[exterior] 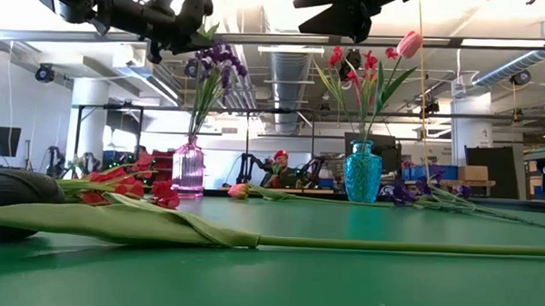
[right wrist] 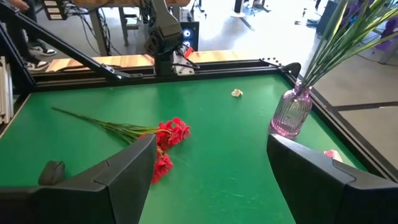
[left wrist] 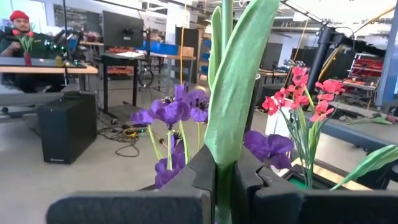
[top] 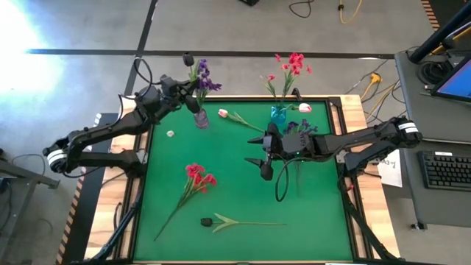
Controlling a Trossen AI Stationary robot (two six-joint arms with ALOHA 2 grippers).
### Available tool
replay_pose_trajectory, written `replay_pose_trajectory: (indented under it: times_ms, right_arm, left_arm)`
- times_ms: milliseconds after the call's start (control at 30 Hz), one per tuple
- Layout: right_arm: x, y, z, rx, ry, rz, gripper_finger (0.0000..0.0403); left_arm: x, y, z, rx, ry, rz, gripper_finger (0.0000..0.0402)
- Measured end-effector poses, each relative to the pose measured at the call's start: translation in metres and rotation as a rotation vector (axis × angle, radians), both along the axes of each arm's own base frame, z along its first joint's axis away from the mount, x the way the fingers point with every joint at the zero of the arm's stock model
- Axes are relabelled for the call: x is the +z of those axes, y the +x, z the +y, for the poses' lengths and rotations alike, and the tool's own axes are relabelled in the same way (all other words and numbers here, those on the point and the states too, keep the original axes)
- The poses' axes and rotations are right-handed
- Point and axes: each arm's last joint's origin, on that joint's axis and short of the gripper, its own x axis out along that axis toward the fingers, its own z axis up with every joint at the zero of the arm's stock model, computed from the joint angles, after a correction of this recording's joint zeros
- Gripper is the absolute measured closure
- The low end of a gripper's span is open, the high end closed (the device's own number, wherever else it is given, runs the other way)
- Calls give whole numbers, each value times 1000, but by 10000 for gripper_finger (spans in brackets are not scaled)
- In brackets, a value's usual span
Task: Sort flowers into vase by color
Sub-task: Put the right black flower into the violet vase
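The left gripper sits at the upper left of the high view, above the purple vase, its fingers pinched on a green flower stem. That vase stands on the green surface and holds purple flowers. The right gripper hovers over the middle of the surface with its fingers spread wide and nothing between them. Right of centre at the top, a blue vase carries red flowers. A pink tulip lies between the 2 vases. A red spray lies lower left of centre, and a dark tulip lies near the bottom edge.
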Motion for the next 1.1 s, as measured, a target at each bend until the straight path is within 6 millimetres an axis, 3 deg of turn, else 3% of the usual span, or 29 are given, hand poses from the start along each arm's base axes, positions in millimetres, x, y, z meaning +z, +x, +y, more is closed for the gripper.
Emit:
replay_pose_trajectory:
  times_ms: [600, 1100]
  right_arm:
    - [-2, 0, 0, 0, 0, 5, 101]
    - [-2, 0, 0, 1, -2, 6, 92]
  left_arm:
    - [-6, -2, 1, 66, -86, -3, 393]
    - [-14, -8, -3, 79, -151, 86, 257]
